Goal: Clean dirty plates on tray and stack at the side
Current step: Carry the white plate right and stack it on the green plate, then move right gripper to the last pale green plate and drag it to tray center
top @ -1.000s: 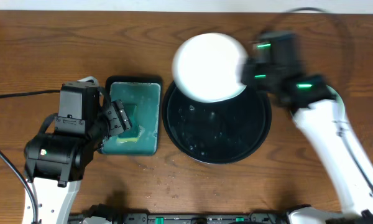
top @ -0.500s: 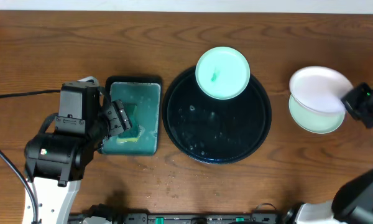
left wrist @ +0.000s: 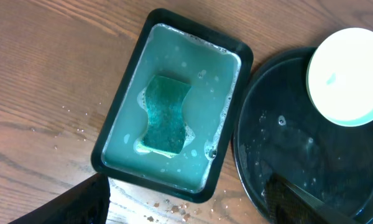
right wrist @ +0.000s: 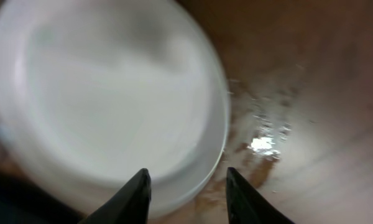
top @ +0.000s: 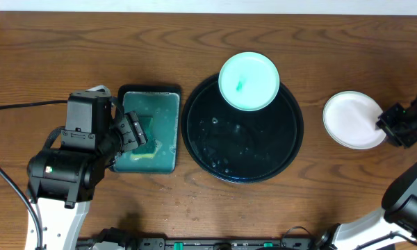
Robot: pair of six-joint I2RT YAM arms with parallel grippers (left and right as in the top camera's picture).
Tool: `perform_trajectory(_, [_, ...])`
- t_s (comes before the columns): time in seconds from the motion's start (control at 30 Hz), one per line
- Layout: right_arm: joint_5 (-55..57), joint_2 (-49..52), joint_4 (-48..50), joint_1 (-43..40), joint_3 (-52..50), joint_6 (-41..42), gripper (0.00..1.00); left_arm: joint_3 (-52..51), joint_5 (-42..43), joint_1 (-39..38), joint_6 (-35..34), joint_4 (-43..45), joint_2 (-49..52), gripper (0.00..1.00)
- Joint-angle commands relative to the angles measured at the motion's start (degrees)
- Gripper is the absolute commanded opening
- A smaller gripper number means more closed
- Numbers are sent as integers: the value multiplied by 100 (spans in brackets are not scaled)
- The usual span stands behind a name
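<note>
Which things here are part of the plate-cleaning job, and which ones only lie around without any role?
Part of the job: smeared plate; round black tray under it; clean white plate at the right; sponge; rectangular tray of soapy water.
Only lying around: black cable at the left; loose specks on the wood.

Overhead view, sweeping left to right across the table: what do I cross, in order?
left arm → rectangular black tray → round black tray → white plate on the table → right gripper at that plate's right edge.
</note>
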Motion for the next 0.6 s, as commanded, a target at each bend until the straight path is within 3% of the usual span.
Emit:
perform_trajectory(0.0, [-623, -756, 186, 444, 17, -520, 40, 81, 11, 35, 76, -17, 11, 80])
perform_trajectory(0.13, [-1443, -1425, 584, 1211, 17, -1224, 39, 81, 11, 35, 76, -17, 11, 80])
perform_trajectory(0.23, [-1462, -1650, 925, 2011, 17, -1469, 38, 81, 11, 35, 76, -17, 11, 80])
perform_trajectory(0.37, [-452, -1464, 1320, 3126, 15, -1504, 40, 81, 11, 35, 76, -17, 11, 80])
perform_trajectory(0.57, [1095, -424, 2116, 4081, 15, -1506, 52, 81, 11, 35, 76, -17, 11, 80])
